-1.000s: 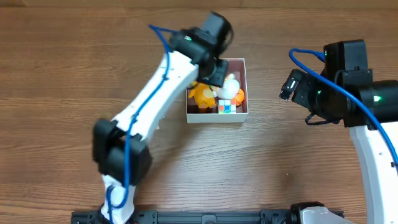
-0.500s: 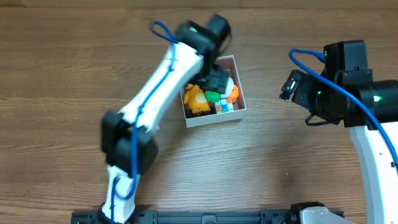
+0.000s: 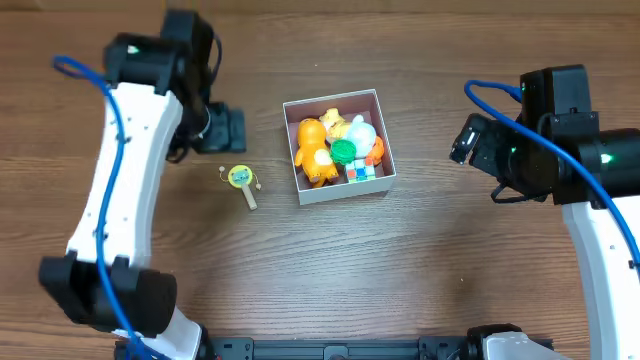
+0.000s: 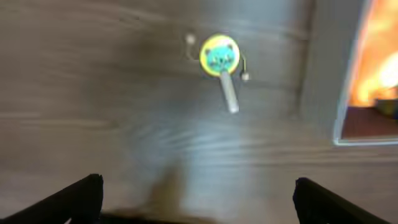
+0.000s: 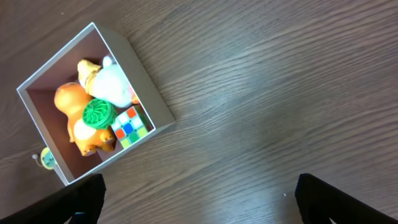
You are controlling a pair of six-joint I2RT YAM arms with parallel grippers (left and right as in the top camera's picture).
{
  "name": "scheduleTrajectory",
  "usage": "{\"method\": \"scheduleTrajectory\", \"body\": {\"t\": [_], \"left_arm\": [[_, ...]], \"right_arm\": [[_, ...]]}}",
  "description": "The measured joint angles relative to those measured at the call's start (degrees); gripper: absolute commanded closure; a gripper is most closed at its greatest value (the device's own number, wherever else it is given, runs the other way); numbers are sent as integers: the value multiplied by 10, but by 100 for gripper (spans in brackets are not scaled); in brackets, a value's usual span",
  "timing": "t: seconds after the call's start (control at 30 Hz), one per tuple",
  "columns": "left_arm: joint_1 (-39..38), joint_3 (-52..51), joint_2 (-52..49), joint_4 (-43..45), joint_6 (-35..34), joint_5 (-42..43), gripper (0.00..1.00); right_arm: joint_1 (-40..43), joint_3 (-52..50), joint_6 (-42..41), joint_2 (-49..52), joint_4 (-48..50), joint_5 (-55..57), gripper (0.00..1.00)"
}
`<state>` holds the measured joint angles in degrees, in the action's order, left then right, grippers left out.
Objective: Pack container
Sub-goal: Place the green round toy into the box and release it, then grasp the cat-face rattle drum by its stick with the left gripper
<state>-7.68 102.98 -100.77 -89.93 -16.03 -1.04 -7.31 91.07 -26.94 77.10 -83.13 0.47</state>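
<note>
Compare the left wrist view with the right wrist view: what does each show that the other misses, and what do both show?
Only the left wrist view shows the rattle toy with its handle, and the open left gripper. Only the right wrist view shows the green ball, the colour cube, the white toy and the open right gripper. Both show the container, an orange toy inside it, part of the rattle toy and the wooden table.

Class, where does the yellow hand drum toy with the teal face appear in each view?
Overhead: the hand drum toy lies left of the container.
Left wrist: upper centre, container at the right edge.
Right wrist: tiny, at the left edge, beside the container's corner.
Shared landmark: the container.
</note>
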Motion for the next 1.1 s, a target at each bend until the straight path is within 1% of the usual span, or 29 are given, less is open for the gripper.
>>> {"method": "scheduleTrajectory", "body": {"t": [0.03, 0.07, 0.1, 0.17, 0.3, 0.4, 0.43, 0.57, 0.67, 0.83, 0.87, 0.97, 1.03, 1.1], "left_arm": [[3, -37, -4, 17, -1, 11, 14], [3, -96, -5, 64, -7, 31, 16], [3, -156, -7, 107, -21, 55, 19], [2, -245, -8, 171, -47, 84, 19], [2, -344, -8, 263, -112, 106, 27], [2, -396, -8, 334, -174, 97, 31], [2, -407, -8, 353, -190, 95, 32], [2, -435, -8, 412, -240, 89, 43], [2, -435, -8, 423, -258, 81, 45], [-9, -435, -21, 434, -272, 42, 43], [-11, -435, -30, 436, -272, 35, 42], [-17, -427, -40, 436, -271, 27, 40], [-17, -423, -43, 438, -255, 24, 38], [-17, -421, -44, 454, -209, 16, 38]], "right_arm": [[0, 0, 0, 0, 0, 0, 0], [0, 0, 0, 0, 0, 0, 0], [0, 0, 0, 0, 1, 0, 0], [0, 0, 0, 0, 0, 0, 0], [0, 0, 0, 0, 0, 0, 0], [0, 0, 0, 0, 0, 0, 0], [0, 0, 0, 0, 0, 0, 0], [0, 0, 0, 0, 0, 0, 0], [0, 0, 0, 0, 0, 0, 0], [0, 0, 0, 0, 0, 0, 0], [0, 0, 0, 0, 0, 0, 0], [0, 0, 0, 0, -1, 0, 0], [0, 0, 0, 0, -1, 0, 0], [0, 0, 0, 0, -2, 0, 0]]}}
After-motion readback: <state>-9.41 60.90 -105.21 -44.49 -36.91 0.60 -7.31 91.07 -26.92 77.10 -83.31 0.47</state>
